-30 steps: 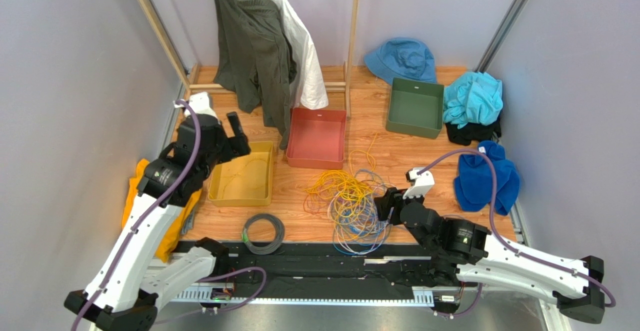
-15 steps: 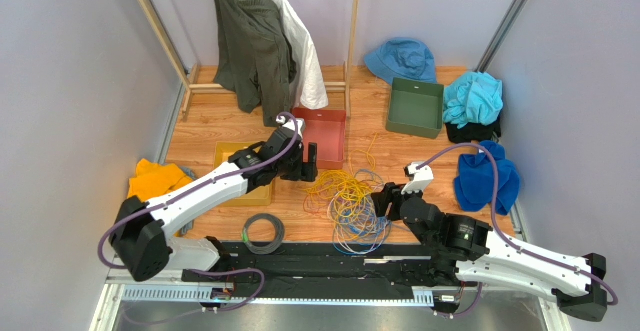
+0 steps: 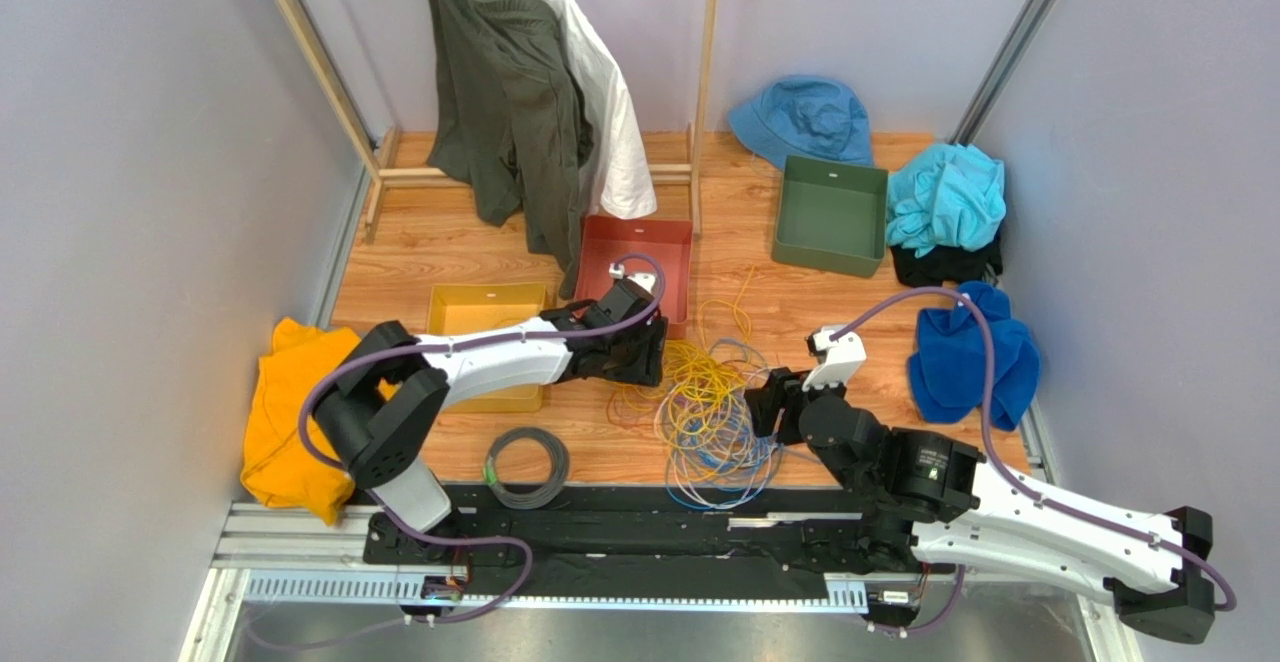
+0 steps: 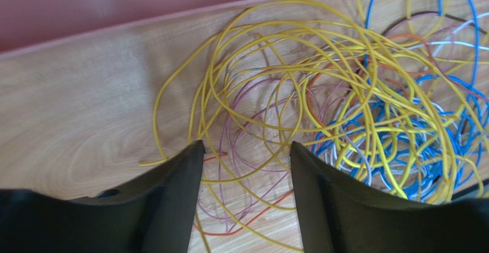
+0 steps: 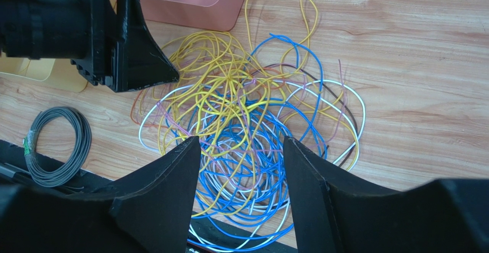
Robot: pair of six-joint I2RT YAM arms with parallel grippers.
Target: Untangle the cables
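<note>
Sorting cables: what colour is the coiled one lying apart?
Grey coil; right wrist view shows it best.

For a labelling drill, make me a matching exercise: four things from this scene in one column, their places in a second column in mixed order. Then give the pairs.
1. grey cable coil
2. red tray
3. green bin
4. orange cloth

A. far side, next to the blue hat
B. leftmost of the four
C. near edge, left of the tangled cables
D. just beyond the tangled cables

Pairs: 1-C, 2-D, 3-A, 4-B.
</note>
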